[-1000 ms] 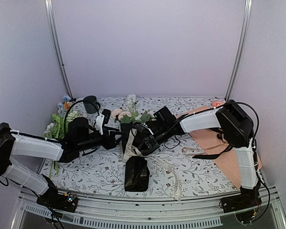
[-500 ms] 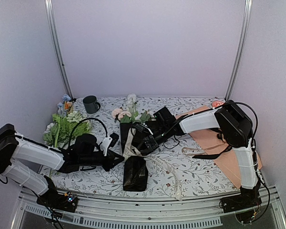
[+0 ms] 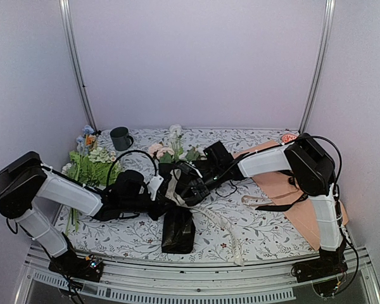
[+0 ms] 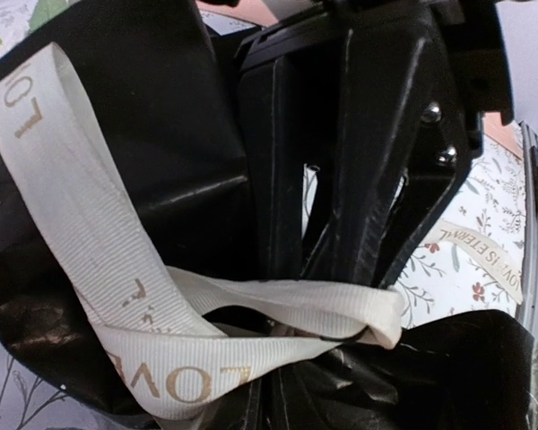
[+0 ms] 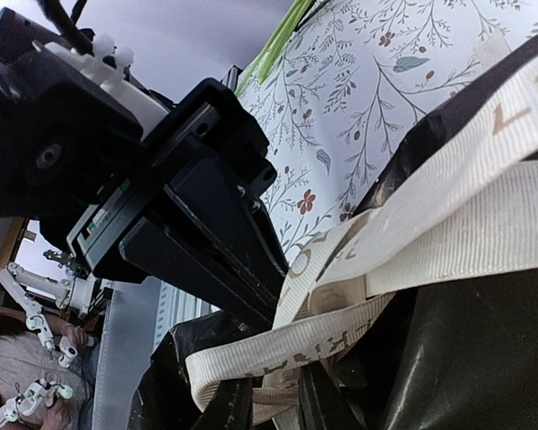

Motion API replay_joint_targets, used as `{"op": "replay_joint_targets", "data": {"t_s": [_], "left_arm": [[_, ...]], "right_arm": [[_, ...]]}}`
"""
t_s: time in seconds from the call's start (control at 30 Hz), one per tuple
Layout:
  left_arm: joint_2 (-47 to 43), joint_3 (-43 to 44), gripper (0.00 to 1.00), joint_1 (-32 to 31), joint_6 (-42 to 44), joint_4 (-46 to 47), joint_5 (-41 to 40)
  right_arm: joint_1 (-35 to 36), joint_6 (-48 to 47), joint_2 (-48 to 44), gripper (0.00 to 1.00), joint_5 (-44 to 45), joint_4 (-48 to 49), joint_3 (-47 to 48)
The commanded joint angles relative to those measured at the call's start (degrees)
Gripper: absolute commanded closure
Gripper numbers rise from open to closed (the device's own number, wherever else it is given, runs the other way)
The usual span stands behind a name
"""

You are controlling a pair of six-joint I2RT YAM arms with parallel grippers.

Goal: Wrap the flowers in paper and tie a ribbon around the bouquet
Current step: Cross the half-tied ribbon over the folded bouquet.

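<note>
The bouquet lies mid-table: pink and white flowers stick out the far end of a black paper cone. A cream ribbon with gold lettering is looped round the cone's waist, and one end trails to the near right. My left gripper comes in from the left and is shut on a ribbon loop. From the right, my right gripper is part open round the ribbon at the same spot. Its black fingers point at my left wrist camera, and the left fingers reach in from the left of the right wrist view.
A dark mug stands at the back left. A leftover bunch of green stems and small blooms lies along the left edge. A peach sheet with a black strap on it covers the right side.
The left gripper swung down toward the near edge, then came back to the bouquet's waist and closed on the ribbon. The right arm stayed put.
</note>
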Motion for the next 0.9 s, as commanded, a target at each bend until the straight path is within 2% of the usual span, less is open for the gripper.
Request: {"op": "replay_joint_targets", "data": {"t_s": [0.0,0.13,0.43,0.5,0.7,0.87], "left_arm": [[0.84,0.78,0.94,-0.07,0.60,2.70,0.89],[0.75,0.67,0.94,-0.03,0.12,4.55,1.32],[1.42,0.94,0.94,0.51,0.00,7.26,2.52],[1.54,0.58,0.95,0.63,-0.27,7.85,3.21],[0.64,-1.57,0.96,1.10,-1.34,10.72,3.81],[-0.86,-2.83,0.96,1.37,-0.82,9.69,3.57]], "right_arm": [[0.82,1.55,0.76,0.77,0.07,3.59,1.14],[1.50,1.62,1.05,0.73,1.32,3.61,1.61],[2.38,0.69,0.90,0.72,2.97,2.49,1.31],[2.52,0.77,0.69,0.76,4.37,2.65,1.36],[2.49,1.26,0.15,0.99,6.84,3.28,1.41],[2.46,0.65,-0.95,1.00,5.73,3.13,1.21]]}}
